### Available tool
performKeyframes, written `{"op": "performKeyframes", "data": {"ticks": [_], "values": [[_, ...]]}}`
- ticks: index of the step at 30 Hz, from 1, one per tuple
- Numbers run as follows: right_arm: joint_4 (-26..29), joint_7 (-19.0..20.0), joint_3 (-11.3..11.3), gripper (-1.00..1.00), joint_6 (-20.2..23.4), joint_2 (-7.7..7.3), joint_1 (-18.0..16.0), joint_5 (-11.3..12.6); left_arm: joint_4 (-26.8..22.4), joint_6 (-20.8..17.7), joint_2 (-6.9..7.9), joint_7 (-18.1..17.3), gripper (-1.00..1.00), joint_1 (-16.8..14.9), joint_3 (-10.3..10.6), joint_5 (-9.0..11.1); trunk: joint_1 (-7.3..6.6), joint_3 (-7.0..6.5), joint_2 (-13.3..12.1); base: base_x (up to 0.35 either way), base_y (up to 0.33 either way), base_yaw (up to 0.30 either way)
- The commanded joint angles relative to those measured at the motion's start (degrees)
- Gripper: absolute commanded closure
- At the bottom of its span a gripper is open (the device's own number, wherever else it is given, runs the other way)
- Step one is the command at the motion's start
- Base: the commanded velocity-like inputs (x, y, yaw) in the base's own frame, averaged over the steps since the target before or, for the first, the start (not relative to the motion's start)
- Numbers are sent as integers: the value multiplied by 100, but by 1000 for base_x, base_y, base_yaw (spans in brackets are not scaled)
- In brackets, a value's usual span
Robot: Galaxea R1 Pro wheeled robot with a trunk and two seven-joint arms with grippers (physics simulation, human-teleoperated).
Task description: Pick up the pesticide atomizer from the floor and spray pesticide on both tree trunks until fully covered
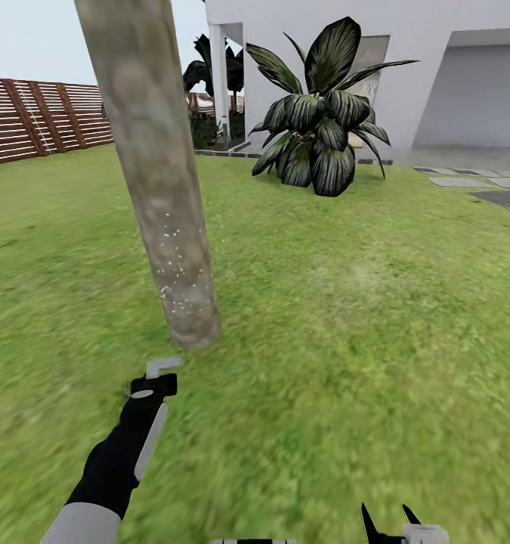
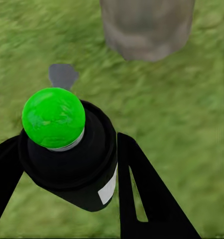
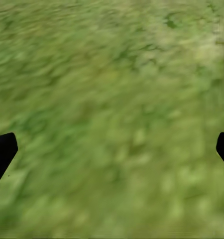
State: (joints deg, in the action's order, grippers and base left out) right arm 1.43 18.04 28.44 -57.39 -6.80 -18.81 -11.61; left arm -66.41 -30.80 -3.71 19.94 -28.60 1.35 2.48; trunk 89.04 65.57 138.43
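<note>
The pesticide atomizer [image 2: 72, 164] is a small black bottle with a bright green cap and a white label. My left gripper [image 2: 67, 174] is shut on it, one black finger on each side. In the head view the atomizer [image 1: 156, 376] is hidden behind my left gripper, with the base of a tree trunk [image 1: 153, 166] a short gap away. The trunk is thick, mottled grey-beige and leaning, with white specks on its lower part. The trunk base [image 2: 147, 25] also shows ahead of the nozzle in the left wrist view. My right gripper [image 1: 391, 525] hangs open over the grass floor [image 3: 112, 119], holding nothing.
A broad-leaved dark plant [image 1: 315, 128] stands in front of the white house [image 1: 436, 75]. A brown slat fence [image 1: 35, 117] runs along the far left. Grey paving stones [image 1: 474, 181] lie at the far right. Open lawn [image 1: 360, 317] spreads to the right of the trunk.
</note>
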Motion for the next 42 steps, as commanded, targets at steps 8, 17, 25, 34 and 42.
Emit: {"op": "performKeyframes", "data": {"ticks": [8,17,25,34,42], "values": [[-4,-2,2,-100,-9,-5,0,1,137,22,13,1,100,3,-29,23,0,0,0,48,-270,20],[-11,-2,3,-100,-9,-5,0,1,85,31,46,-2,100,3,-39,31,0,0,0,127,-257,261],[-11,-2,3,-100,-9,-5,0,1,106,38,49,-42,100,46,-43,34,0,0,0,-217,-165,92],[15,-2,-3,-100,-9,-3,0,-4,1316,681,806,-2141,100,253,240,-102,0,0,0,-344,-6,0],[2728,304,-1412,-100,3198,358,-381,-1269,2503,2421,1921,-6667,100,186,458,-561,0,0,0,-224,0,0]]}}
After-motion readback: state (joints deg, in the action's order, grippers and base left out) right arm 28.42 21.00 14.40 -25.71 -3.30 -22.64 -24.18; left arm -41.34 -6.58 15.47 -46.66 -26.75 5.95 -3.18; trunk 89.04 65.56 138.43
